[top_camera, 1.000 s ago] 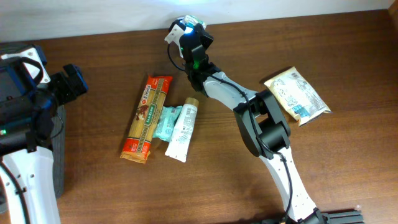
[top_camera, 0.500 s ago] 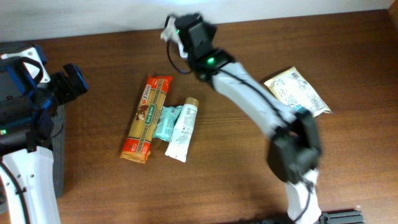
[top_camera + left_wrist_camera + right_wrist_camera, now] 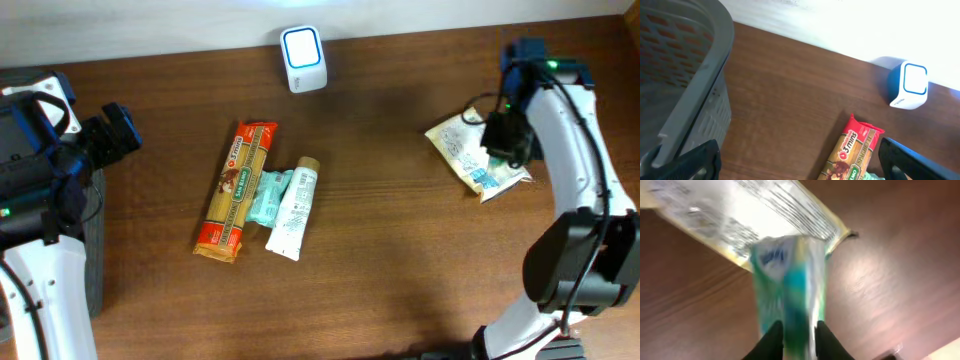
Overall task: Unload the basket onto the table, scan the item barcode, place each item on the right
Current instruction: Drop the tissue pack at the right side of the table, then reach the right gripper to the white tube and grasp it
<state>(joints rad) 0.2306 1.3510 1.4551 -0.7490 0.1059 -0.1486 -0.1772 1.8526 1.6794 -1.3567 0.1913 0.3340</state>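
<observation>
Holding a small teal-and-white packet over the cream packet [image 3: 740,225], the right fingers [image 3: 771,341] stand narrowly apart.

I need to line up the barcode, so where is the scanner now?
The scanner stands at the far edge of the table in the overhead view, left of centre, beyond the pasta pack.

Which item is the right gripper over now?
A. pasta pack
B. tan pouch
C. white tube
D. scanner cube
B: in the overhead view the right gripper sits above the tan pouch, and the right wrist view looks straight down on that pouch.
</observation>
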